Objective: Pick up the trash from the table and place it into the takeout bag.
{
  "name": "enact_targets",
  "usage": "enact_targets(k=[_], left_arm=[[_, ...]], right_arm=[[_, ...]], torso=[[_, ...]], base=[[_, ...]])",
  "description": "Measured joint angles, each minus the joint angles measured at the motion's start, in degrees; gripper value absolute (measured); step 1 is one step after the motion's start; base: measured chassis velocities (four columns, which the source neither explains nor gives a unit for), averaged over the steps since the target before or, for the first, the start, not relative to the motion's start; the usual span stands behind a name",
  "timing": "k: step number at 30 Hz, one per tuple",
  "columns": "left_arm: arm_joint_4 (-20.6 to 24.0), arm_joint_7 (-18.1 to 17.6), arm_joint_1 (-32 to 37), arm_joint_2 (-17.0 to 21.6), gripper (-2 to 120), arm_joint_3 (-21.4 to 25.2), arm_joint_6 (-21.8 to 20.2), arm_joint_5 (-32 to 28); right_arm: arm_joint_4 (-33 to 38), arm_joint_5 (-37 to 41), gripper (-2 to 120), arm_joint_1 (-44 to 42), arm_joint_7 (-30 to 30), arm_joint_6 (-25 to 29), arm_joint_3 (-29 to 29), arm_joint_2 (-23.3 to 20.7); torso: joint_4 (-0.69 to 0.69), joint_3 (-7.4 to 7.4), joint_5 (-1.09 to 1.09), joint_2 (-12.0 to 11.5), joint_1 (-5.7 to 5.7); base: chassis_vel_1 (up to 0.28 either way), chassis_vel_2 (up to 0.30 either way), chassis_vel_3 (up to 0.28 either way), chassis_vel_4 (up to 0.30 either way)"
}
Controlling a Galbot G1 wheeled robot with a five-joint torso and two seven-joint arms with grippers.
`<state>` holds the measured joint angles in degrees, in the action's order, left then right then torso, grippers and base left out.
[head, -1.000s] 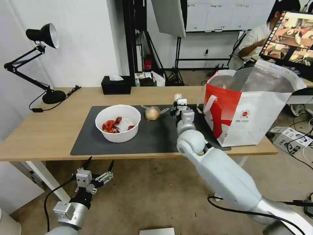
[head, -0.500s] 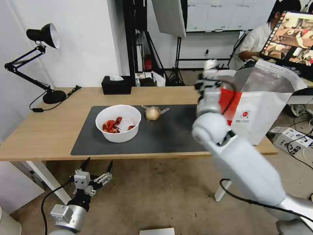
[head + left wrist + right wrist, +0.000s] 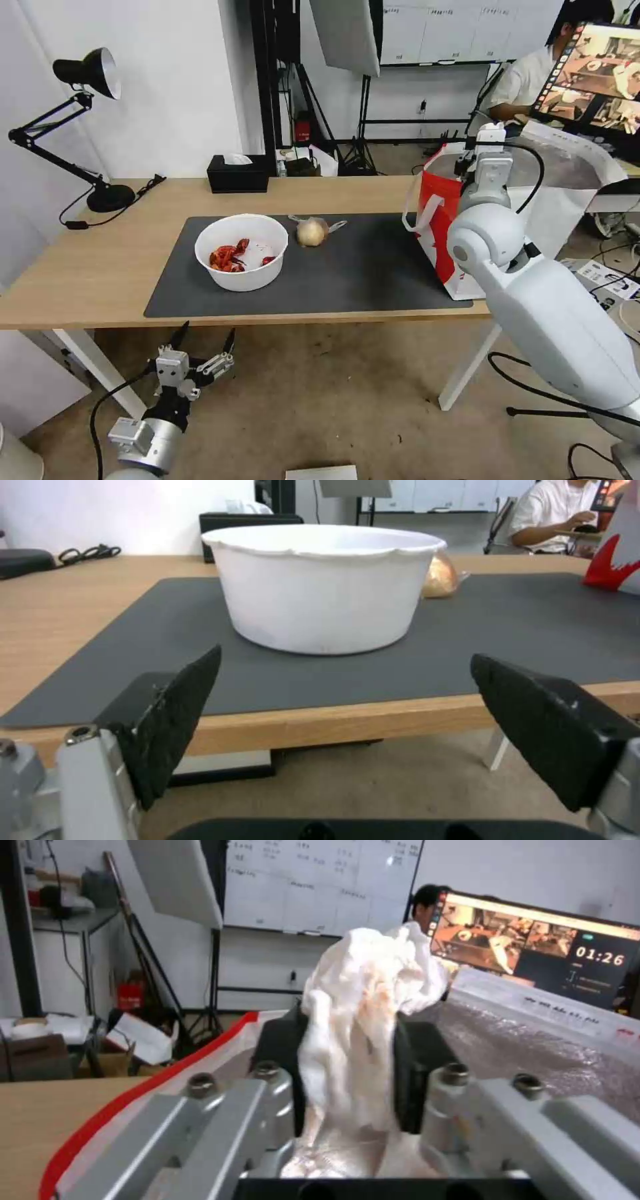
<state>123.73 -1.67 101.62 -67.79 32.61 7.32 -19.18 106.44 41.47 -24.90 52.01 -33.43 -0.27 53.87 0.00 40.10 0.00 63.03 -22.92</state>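
Note:
My right gripper [image 3: 492,131] is raised over the open mouth of the red-and-white takeout bag [image 3: 440,223], starting to open, a crumpled white tissue [image 3: 363,1005] still between its fingers. The bag's foil lining [image 3: 533,1050] lies just beyond the tissue. On the dark mat [image 3: 360,273] of the table [image 3: 80,267] stand a white bowl [image 3: 241,252] of red crayfish shells and a clear-wrapped tan lump [image 3: 312,232]. My left gripper [image 3: 200,337] is held open just in front of the table's front edge, facing the bowl [image 3: 323,585], the lump [image 3: 440,577] behind it.
A black desk lamp [image 3: 87,73] stands at the table's back left and a black tissue box [image 3: 237,173] at its back edge. A monitor [image 3: 593,73] and stands fill the room behind the bag. Cables lie on the floor at the right.
My right arm has swung up and to the right, carrying the tissue from the mat beside the tan lump to above the bag's opening. The left gripper has stayed in front of the table.

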Motion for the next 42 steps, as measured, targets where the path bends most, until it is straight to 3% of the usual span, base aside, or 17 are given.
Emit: enact_targets(k=[3, 5, 10, 16, 22, 29, 34, 36, 37, 40, 42], left_arm=[[0.2, 0.0, 0.2, -0.2, 100, 0.1, -0.1, -0.1], [0.4, 0.0, 0.5, -0.4, 100, 0.1, -0.1, -0.1], [0.4, 0.0, 0.5, -0.4, 100, 0.2, -0.2, -0.1], [0.4, 0.0, 0.5, -0.2, 100, 0.1, -0.3, -0.1], [0.7, 0.0, 0.5, -0.3, 100, 0.2, -0.3, -0.1], [0.9, -0.1, 0.7, -0.4, 100, 0.8, -0.3, -0.2], [1.1, -0.1, 0.7, -0.6, 100, 0.9, -0.3, -0.2], [1.2, 0.0, 0.7, -0.7, 100, 0.8, -0.2, -0.2], [1.2, 0.0, 0.7, -0.7, 100, 0.8, -0.2, -0.2], [1.7, 0.0, 0.8, -1.1, 100, 0.7, -0.1, -0.2], [1.8, 0.0, 0.8, -1.2, 100, 0.6, -0.1, -0.1]], right_arm=[[0.0, 0.1, 36, 0.1, 0.0, -0.1, -0.3, 0.0], [-0.3, 0.2, 52, 0.5, 0.1, -0.1, -0.7, 0.2], [-0.7, 0.2, 65, 0.6, 0.4, -0.1, -0.8, 0.4], [-0.3, 0.3, 90, 0.1, 0.4, 0.1, -0.6, 0.2], [0.8, 1.0, 100, -0.4, 0.2, 2.5, -0.4, -0.1], [8.3, 6.3, 100, -4.0, -10.8, 13.6, -0.7, -4.9], [13.2, 8.4, 100, -9.1, -16.7, 17.1, 0.1, -9.1], [16.8, 8.5, 100, -17.4, -23.0, 21.9, 2.3, -13.2], [16.8, 8.5, 100, -17.4, -23.0, 21.9, 2.3, -13.2], [19.2, 6.2, 100, -28.0, -31.9, 30.6, 5.3, -16.9], [19.5, 5.4, 100, -30.2, -33.5, 32.8, 5.7, -17.3]], torso=[[0.00, 0.00, 0.00, 0.0, 0.00], [0.00, 0.00, 0.00, 0.0, 0.00], [0.00, 0.00, 0.00, 0.0, 0.00], [0.00, 0.00, 0.00, 0.0, 0.00], [0.00, 0.00, 0.00, 0.0, 0.00], [0.01, 0.00, 0.00, 0.0, 0.00], [0.01, 0.00, 0.00, 0.0, 0.00], [-0.01, 0.00, 0.01, 0.0, 0.01], [-0.01, 0.00, 0.01, 0.0, 0.01], [-0.02, -0.01, 0.00, 0.0, 0.00], [-0.02, -0.01, 0.00, 0.0, 0.01]], base=[[0.000, 0.000, 0.000, 0.000], [0.000, 0.000, 0.000, 0.000], [0.000, 0.000, 0.000, 0.000], [0.000, 0.000, 0.000, 0.000], [0.000, 0.000, 0.000, 0.000], [0.000, 0.000, 0.000, 0.000], [0.000, 0.000, 0.000, 0.000], [0.000, 0.000, 0.000, 0.000], [0.000, 0.000, 0.000, 0.000], [0.000, 0.000, 0.000, 0.000], [0.000, 0.000, 0.000, 0.000]])
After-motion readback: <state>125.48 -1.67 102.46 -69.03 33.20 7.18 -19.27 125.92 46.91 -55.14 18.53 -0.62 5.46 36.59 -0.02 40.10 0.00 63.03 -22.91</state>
